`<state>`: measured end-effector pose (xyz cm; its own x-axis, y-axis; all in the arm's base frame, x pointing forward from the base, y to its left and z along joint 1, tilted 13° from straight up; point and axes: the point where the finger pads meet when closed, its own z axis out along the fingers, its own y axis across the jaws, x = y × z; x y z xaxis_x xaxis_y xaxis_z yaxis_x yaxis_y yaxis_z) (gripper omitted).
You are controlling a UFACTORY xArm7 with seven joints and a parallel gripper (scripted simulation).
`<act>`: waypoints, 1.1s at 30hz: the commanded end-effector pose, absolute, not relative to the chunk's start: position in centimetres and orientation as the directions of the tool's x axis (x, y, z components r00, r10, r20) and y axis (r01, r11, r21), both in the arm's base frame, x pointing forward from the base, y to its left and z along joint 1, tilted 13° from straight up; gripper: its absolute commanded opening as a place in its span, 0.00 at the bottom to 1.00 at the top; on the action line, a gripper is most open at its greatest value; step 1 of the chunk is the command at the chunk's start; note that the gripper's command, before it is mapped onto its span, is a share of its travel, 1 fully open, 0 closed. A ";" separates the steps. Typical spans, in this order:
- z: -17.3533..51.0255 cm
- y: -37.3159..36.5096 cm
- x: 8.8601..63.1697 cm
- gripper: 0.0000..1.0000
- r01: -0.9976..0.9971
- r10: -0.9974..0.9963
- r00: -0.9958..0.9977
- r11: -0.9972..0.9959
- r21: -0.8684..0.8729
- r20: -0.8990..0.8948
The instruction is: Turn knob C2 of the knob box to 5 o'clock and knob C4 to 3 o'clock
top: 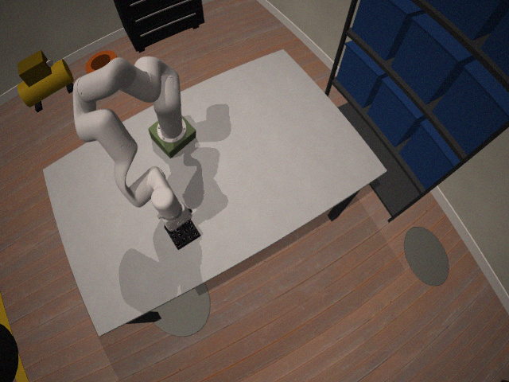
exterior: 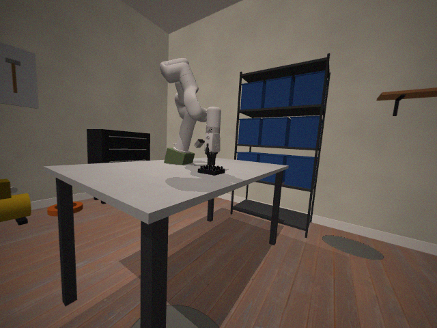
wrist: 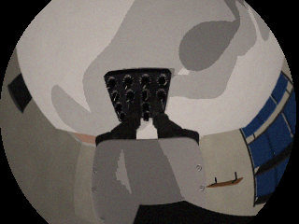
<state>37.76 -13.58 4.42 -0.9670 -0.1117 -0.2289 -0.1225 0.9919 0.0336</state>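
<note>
You have the black, square knob box [top: 179,247] [exterior: 212,172] [wrist: 137,71] on the pale grey, rectangular table [top: 287,143] [exterior: 141,180] [wrist: 210,112], beneath the black 2-fingered tool [top: 178,223] [exterior: 211,164] [wrist: 145,100]. Your tool stands slightly open, its narrow gap low over the knobs, apparently gripping nothing. You can't read any pointer lines or names here, so neither C2 at 5 o'clock nor C4 at 3 can be confirmed. Withdrawing the arm certainly remains.
</note>
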 end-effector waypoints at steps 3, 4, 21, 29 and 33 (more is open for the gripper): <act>4.2 -13.6 37.9 0.19 -0.122 -0.112 -0.967 0.992 0.032 -0.231; 4.1 -13.6 37.9 0.19 -0.122 -0.112 -0.967 0.992 0.032 -0.231; 3.4 -13.6 38.1 0.19 -0.122 -0.112 -0.967 0.992 0.032 -0.231; 3.4 -13.6 38.1 0.19 -0.122 -0.112 -0.967 0.992 0.032 -0.231; 3.4 -13.6 38.1 0.19 -0.122 -0.112 -0.967 0.992 0.032 -0.231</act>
